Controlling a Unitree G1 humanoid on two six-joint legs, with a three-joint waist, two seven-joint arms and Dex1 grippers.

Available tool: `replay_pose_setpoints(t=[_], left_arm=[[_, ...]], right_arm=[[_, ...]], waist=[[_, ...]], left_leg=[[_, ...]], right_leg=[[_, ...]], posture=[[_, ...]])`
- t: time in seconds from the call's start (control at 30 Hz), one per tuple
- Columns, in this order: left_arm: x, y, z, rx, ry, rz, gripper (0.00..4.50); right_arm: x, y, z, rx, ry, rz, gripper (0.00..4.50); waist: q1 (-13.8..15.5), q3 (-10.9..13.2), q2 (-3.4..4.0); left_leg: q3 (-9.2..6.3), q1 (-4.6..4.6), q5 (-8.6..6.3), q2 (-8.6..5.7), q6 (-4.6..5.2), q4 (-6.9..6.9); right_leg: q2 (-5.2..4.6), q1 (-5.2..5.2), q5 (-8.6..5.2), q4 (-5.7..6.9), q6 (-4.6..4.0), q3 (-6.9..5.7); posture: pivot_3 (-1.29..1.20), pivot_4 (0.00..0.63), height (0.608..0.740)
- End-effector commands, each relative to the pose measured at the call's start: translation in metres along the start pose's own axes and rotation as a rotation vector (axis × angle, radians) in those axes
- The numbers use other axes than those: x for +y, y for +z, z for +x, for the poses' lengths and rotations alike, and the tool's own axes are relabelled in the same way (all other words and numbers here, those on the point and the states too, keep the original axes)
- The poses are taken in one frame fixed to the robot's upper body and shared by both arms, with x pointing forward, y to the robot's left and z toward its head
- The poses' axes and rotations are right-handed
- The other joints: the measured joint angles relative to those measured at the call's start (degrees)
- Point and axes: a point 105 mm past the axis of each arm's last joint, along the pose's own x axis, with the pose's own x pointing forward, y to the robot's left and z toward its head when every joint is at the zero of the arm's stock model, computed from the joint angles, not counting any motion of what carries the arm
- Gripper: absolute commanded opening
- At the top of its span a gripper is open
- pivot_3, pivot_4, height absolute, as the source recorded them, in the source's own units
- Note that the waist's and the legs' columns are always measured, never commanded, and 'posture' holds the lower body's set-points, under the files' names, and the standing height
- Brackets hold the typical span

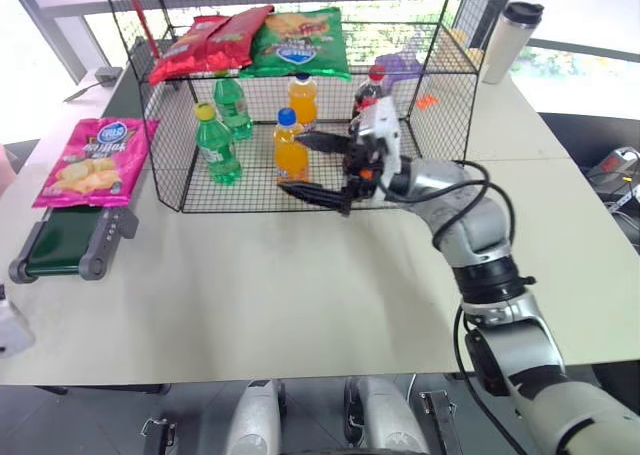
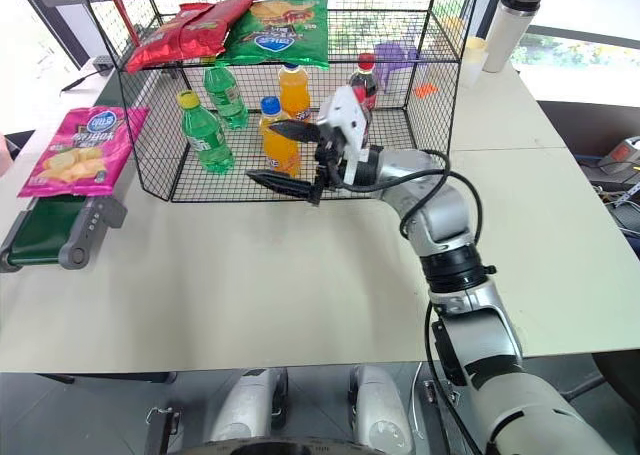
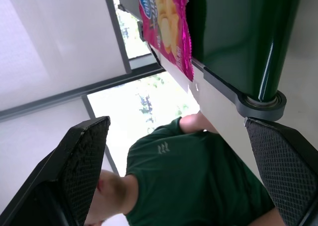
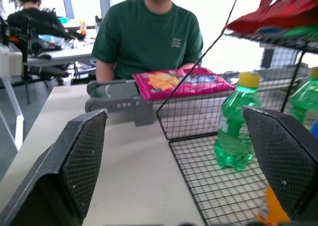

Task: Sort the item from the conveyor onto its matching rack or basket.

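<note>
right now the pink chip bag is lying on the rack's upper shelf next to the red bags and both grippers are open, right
Not quite. The pink chip bag lies on the conveyor, outside the rack; the left eye view shows it. The upper shelf holds the red chip bags and a green chip bag. The right gripper and left gripper are open.

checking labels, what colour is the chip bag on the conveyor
Magenta-pink chip bag with a blue oval logo and yellow chips; clearest in the left eye view.

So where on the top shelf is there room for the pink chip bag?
The black wire rack's top shelf is bare at its right end, beside the green chip bag. Its left end is crowded with red chip bags. The pink chip bag lies on the conveyor.
</note>
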Motion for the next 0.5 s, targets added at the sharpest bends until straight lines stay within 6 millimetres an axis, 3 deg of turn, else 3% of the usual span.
replay_pose_setpoints(t=[0.03,0.2,0.5], left_arm=[[-0.013,0.001,-0.007,0.023,0.001,0.011,4.48],[-0.027,0.012,-0.011,0.039,0.040,-0.049,4.48],[-0.024,0.025,0.004,0.017,0.086,-0.064,4.48]], right_arm=[[0.001,0.016,0.002,-0.046,0.018,-0.051,4.50],[0.005,0.009,-0.002,-0.034,0.027,-0.021,4.50],[0.000,0.006,-0.003,-0.025,-0.005,-0.019,4.50]], waist=[[0.06,-0.01,-0.02],[0.10,-0.02,-0.05],[-0.03,-0.04,-0.07]], left_leg=[[0.02,-0.02,0.00,-0.01,0.00,0.00],[-0.03,-0.02,0.00,0.02,0.00,0.02],[-0.01,-0.03,0.00,0.03,0.00,0.08]], right_leg=[[0.00,-0.01,0.02,0.01,0.04,0.00],[0.04,-0.05,0.02,0.08,0.04,-0.02],[0.05,-0.03,0.09,0.12,0.15,-0.02]], posture=[[0.00,0.150,0.740],[0.00,0.150,0.740],[0.00,0.150,0.740]])
